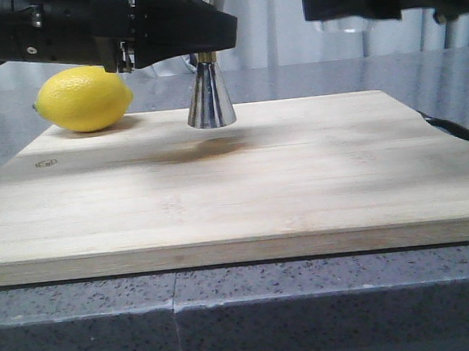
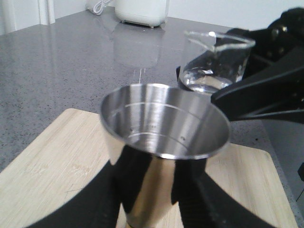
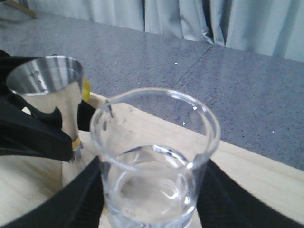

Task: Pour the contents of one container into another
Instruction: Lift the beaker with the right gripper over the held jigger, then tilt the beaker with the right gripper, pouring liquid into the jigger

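The left gripper (image 2: pixel 156 199) clamps the steel jigger (image 2: pixel 164 142), lifted just above the cutting board (image 1: pixel 300 178). The right gripper (image 3: pixel 147 209) grips the glass beaker (image 3: pixel 154 156), water inside, held up just beside the jigger. Glass is probably slick and fragile; mid-wall grip looks safest.

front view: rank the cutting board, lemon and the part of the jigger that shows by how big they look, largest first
1. cutting board, much the largest.
2. lemon.
3. jigger, its upper cone only partly visible.
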Robot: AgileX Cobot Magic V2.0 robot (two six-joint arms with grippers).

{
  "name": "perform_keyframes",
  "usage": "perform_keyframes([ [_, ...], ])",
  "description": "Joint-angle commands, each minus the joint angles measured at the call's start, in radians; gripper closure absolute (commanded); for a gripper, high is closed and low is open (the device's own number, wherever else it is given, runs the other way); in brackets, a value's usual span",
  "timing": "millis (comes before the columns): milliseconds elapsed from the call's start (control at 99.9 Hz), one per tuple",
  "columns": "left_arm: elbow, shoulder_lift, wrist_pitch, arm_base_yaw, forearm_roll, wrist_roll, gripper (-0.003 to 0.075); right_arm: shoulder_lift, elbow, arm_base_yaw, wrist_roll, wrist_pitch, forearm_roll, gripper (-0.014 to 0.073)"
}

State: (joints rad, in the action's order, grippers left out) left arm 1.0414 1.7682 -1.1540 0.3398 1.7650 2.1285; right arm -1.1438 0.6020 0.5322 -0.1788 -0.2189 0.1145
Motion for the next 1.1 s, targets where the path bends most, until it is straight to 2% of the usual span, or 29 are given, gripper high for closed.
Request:
perform_keyframes([
  [0, 0.029, -0.041, -0.103, 0.005, 0.085, -0.010, 0.0482, 0.027, 0.134, 0.001, -0.006, 0.108, -0.047, 0.0335],
  [270, 0.029, -0.041, -0.103, 0.005, 0.085, -0.010, 0.0482, -0.030, 0.424, 0.001, -0.022, 0.500, -0.191, 0.0334],
  [511, 0.029, -0.041, -0.103, 0.005, 0.085, -0.010, 0.0482, -0.129, 0.638, 0.002, -0.154, 0.756, -0.200, 0.0334],
  [831, 0.029, -0.041, -0.103, 0.005, 0.085, -0.010, 0.0482, -0.242, 0.840, 0.047, -0.302, 0.954, -0.217, 0.0334],
  [1092, 0.029, -0.041, -0.103, 0.005, 0.085, -0.010, 0.0482, -0.303, 0.926, 0.136, -0.330, 1.054, -0.398, 0.0334],
])
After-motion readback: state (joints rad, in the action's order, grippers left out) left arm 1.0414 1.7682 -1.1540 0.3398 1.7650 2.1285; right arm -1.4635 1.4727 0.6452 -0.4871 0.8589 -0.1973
